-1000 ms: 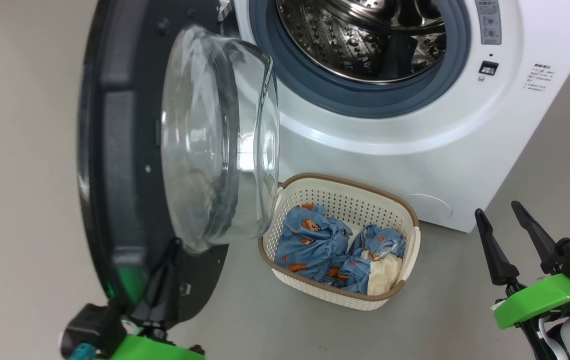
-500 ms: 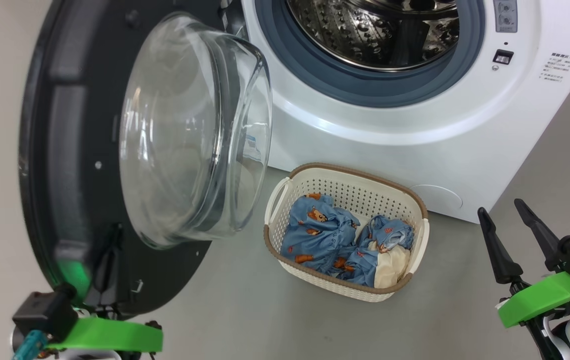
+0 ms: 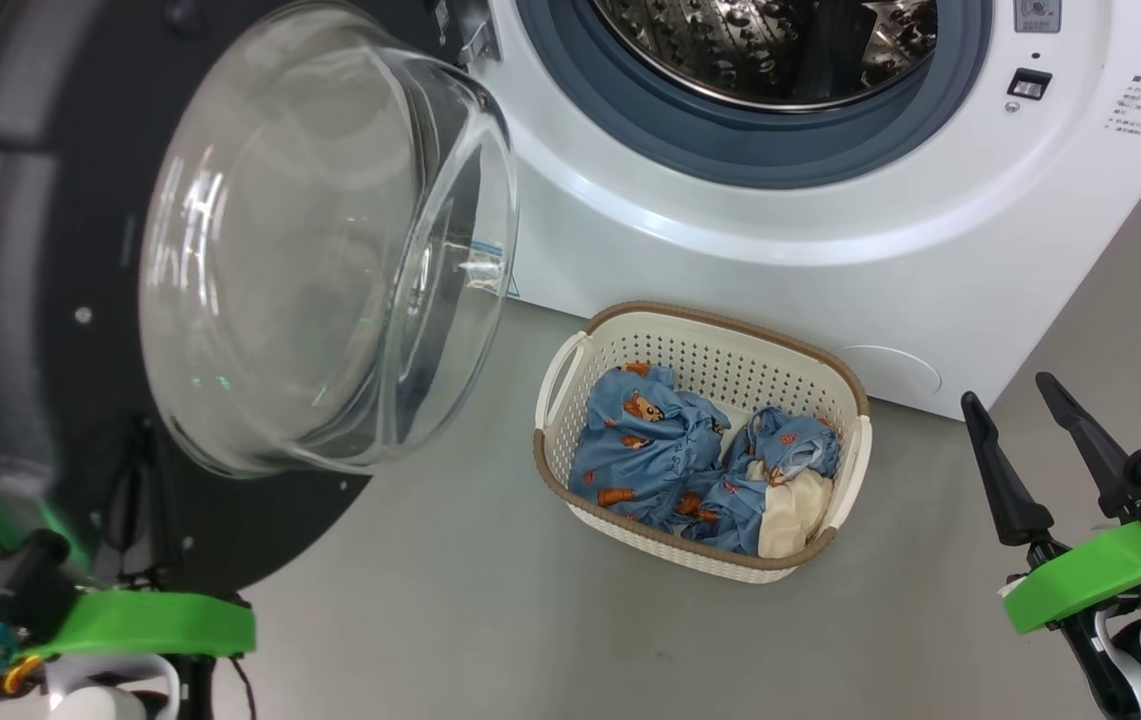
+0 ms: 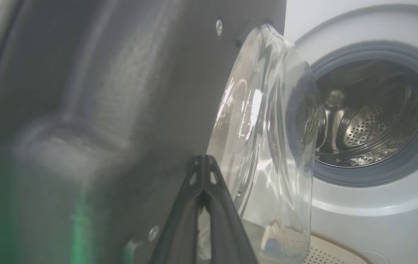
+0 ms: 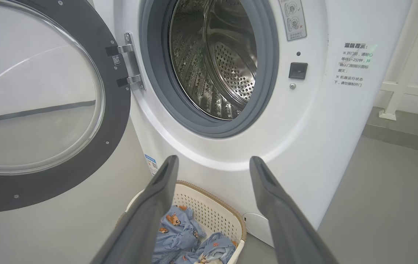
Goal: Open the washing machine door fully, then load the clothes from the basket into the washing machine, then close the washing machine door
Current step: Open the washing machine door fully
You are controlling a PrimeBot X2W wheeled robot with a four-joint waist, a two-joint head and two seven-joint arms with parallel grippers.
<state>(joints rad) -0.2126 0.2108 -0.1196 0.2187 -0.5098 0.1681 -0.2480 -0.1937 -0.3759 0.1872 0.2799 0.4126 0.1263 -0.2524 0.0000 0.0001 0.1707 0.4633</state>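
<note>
**Operator:** Black-rimmed washing machine door (image 3: 20, 300): status?

**Technician:** Swung wide off the washing machine (image 3: 730, 250), hinged on the machine's left edge, with the glass bowl (image 3: 310, 250) bulging toward the machine's front. Whether the door has reached its stop cannot be read.

**Operator:** Jaw condition?

**Technician:** Left jaws are pressed together and hold nothing. Their tips lie close against the door's inner face beside the bowl; contact cannot be confirmed. Right jaws are spread wide and hold nothing, off the machine's right front corner.

**Operator:** Location of the load?

**Technician:** The clothes (image 3: 650, 450) lie heaped in the basket (image 3: 720, 318), which stands on the floor (image 3: 430, 600) close before the machine's front panel, below the drum (image 5: 212, 73) opening.

**Operator:** Governing relation for the pick?

**Technician:** Judged: the right arm is nearer.
- From the right jaws the basket lies forward and toward the machine's hinge side. In the right wrist view it sits low between the two fingers (image 5: 154, 205).
- The basket's long axis, handle to handle, runs roughly along the machine's front.
- The door's bowl hangs between the left jaws and the basket, so that side is obstructed.
- Descend from above onto the blue heap.
</note>
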